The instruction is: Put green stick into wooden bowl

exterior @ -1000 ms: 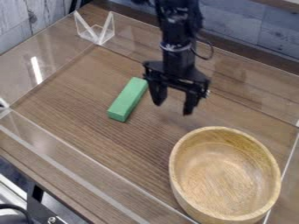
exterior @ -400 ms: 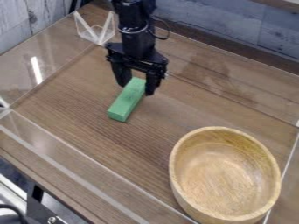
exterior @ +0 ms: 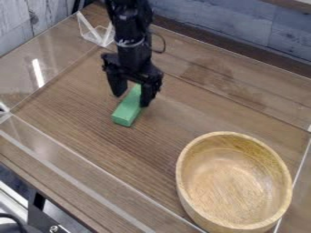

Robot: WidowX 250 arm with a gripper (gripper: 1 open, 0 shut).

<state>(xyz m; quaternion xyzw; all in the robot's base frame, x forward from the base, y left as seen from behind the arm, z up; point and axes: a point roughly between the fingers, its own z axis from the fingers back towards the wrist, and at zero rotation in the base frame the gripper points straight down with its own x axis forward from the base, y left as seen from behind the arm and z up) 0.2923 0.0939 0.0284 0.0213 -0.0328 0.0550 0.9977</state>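
Since the earlier frames we see that the gripper (exterior: 133,91) has travelled leftward across the table and come lower: a second ago it hung to the right of the green stick (exterior: 127,111), and now it sits directly over the stick's far end. Neither the stick nor the wooden bowl (exterior: 234,178) has shifted in that time.

We read the jaws as spread wide, pointing straight down, with one dark finger on either side of the stick's upper end. We cannot tell whether the fingertips touch the stick or the tabletop; nothing is pinched between them. The black arm rises from the gripper toward the top of the view.

We find the green stick lying flat on the dark wood-grain table (exterior: 73,136), angled from lower left to upper right, its near end free and plainly visible, its far end partly covered by the gripper. It lies well apart from the wooden bowl, which stands upright at the lower right with nothing inside it.

We also note a clear wall (exterior: 49,55) bordering the table on the left and front, and a small clear stand (exterior: 95,32) at the back left, behind the arm.
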